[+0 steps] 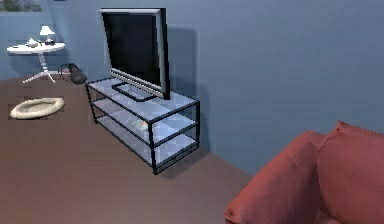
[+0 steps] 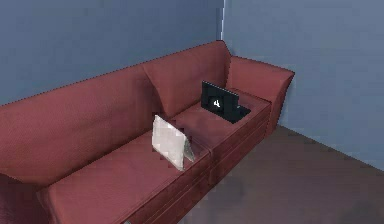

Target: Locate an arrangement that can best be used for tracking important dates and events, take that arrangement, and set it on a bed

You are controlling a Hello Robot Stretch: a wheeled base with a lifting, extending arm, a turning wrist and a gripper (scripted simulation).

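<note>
On red sofa [image 2: 80, 125], dark laptop [image 2: 220, 102], pale propped item [image 2: 170, 142]

The sofa [image 1: 325, 175] is cropped; items [image 1: 46, 35] on the side table [image 1: 20, 48] are indistinct.

No readable txt, labels or nos. on anything here.
</note>
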